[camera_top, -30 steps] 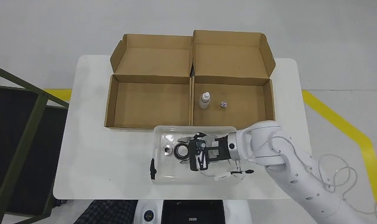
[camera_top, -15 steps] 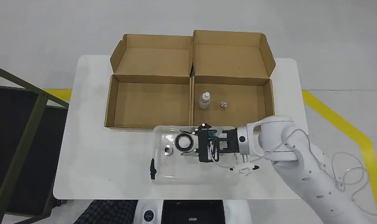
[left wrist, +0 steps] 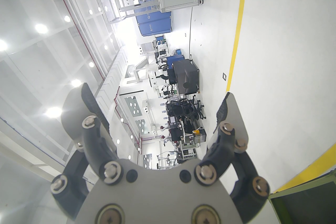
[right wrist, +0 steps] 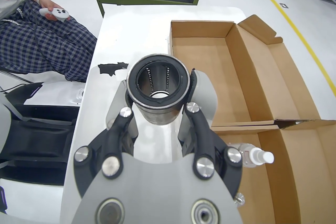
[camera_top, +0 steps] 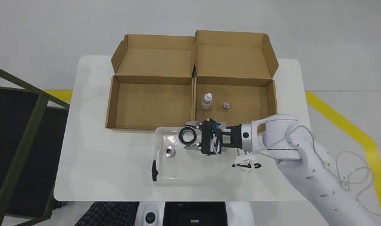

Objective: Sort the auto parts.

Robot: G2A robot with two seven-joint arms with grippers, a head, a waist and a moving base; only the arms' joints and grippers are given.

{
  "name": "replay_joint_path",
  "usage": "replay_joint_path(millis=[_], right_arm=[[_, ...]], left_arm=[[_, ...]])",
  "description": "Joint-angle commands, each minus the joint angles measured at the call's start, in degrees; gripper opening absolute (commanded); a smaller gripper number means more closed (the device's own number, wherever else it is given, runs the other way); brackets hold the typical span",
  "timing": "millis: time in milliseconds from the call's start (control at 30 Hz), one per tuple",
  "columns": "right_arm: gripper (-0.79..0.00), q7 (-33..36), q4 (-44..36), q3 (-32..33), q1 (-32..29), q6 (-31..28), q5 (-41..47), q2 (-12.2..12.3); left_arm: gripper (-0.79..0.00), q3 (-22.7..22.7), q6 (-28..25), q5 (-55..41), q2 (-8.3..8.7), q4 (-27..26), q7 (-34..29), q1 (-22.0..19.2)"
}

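Above the clear tray (camera_top: 156, 166) the right hand (right wrist: 159, 84) grips a cylindrical bearing (camera_top: 189, 135) not yet boxed, while a spray bottle (camera_top: 206, 100) and small fitting (camera_top: 225, 105) already lie in the right cardboard box (camera_top: 253, 110), one metal ring (camera_top: 170, 151) waits in the tray, and the left hand (left wrist: 157, 93) is open.

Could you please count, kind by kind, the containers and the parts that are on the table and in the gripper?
Cardboard boxes: 2
Clear plastic tray: 1
Linear bearing, held by the right gripper: 1
Small spray bottle: 1
Small metal parts: 2
Total: 7
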Motion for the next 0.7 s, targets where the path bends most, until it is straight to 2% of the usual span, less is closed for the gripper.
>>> replay_joint_path(millis=[0, 300, 667], right_arm=[[-0.785, -0.2, 0.7, -0.6, 0.5, 1.8, -0.5, -0.2], [-0.785, -0.8, 5.9, -5.9, 6.7, 9.0, -2.6, -2.2], [-0.785, 0.2, 17.3, -14.7, 17.2, 15.8, -2.1, -6.5]], left_arm=[[0.000, 0.0, 0.0, 0.0, 0.00, 0.0, 0.0, 0.0], [0.000, 0.0, 0.0, 0.0, 0.00, 0.0, 0.0, 0.0], [0.000, 0.0, 0.0, 0.0, 0.00, 0.0, 0.0, 0.0]])
